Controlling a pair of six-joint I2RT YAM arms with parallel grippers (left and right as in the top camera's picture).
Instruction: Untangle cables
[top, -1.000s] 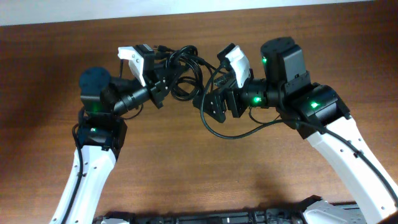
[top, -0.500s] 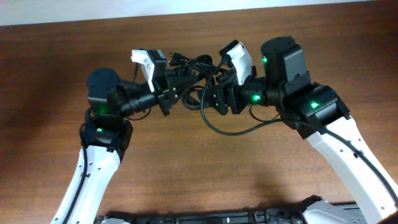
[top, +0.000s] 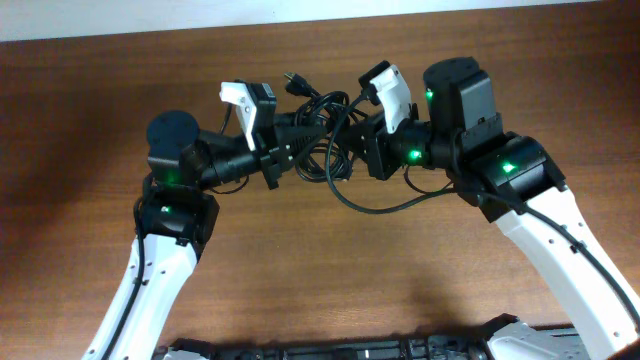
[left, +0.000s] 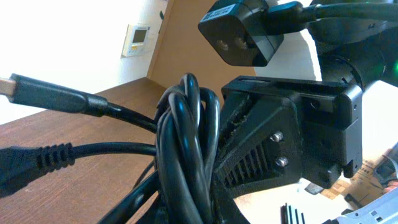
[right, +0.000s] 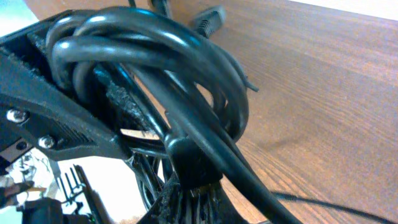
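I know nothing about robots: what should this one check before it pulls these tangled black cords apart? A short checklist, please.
1. Left gripper shut on the cables: ok.
2. Right gripper shut on the same bundle: ok.
3. Loops separated: not ok, they are wound together between the two grippers.
4. Plug sticking out clear of the fingers: ok.
5. Each gripper holding a different cord: cannot tell.
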